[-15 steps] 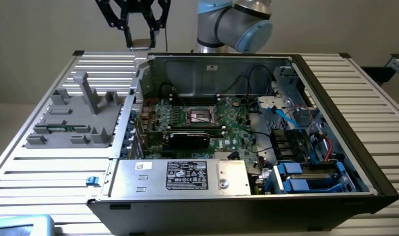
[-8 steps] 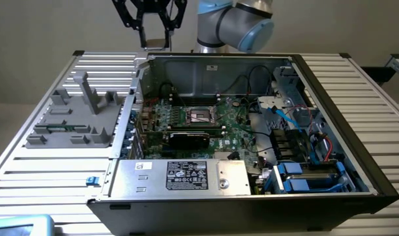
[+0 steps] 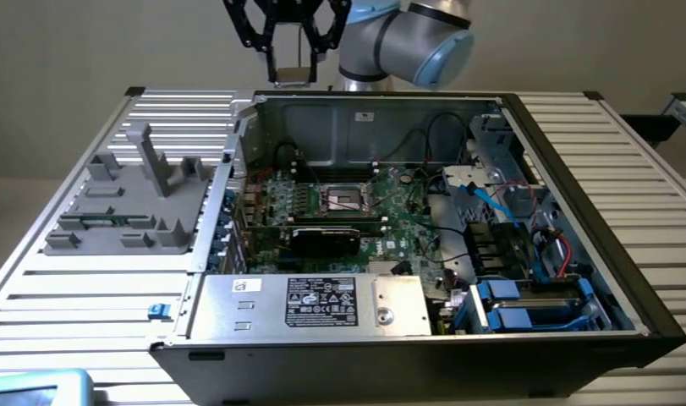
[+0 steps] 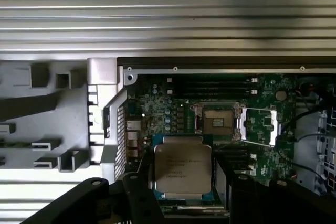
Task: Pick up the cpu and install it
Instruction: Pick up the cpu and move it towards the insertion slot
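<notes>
My gripper (image 3: 293,71) hangs high above the back wall of the open computer case (image 3: 433,110). It is shut on the cpu (image 3: 292,74), a flat square chip with a silver top. In the wrist view the cpu (image 4: 182,167) sits between the two black fingers (image 4: 137,187), level, with its printed lid facing the camera. The dark square socket (image 3: 345,198) lies on the green motherboard, well below and in front of the gripper. From the wrist the socket (image 4: 219,121) stands uncovered, its metal frame (image 4: 259,125) flipped open beside it.
A grey parts fixture (image 3: 128,203) with upright posts stands on the slatted table at the exterior view's left. Inside the case are a black card (image 3: 337,235), a silver power supply (image 3: 309,300), loose cables (image 3: 484,199) and blue drive bays (image 3: 535,304).
</notes>
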Robot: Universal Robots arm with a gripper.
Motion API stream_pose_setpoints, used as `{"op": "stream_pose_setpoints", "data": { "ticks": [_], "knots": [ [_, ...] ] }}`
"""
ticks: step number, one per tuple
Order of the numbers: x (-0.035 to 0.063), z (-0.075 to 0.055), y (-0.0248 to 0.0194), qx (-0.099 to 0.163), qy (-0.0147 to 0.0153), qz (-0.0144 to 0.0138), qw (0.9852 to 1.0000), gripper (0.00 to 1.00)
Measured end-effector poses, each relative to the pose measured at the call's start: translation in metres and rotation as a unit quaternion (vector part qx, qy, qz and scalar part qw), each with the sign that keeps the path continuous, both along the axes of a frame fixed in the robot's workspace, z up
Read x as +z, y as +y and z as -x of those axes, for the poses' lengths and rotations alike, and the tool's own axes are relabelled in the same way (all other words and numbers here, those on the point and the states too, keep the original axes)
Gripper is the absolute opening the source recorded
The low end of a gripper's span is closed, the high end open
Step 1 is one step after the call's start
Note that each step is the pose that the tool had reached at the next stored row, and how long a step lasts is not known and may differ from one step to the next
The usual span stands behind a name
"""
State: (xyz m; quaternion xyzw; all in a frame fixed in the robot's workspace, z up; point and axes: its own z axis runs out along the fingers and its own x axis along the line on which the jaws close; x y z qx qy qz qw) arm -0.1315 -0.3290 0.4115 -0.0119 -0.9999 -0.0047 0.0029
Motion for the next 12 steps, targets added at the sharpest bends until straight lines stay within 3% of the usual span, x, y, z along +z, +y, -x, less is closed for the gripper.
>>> {"op": "stream_pose_setpoints", "data": {
  "ticks": [12],
  "knots": [
    [-0.0087,-0.031,-0.0001,0.000,-0.0020,0.0000,1.0000,0.55]
  ]
}}
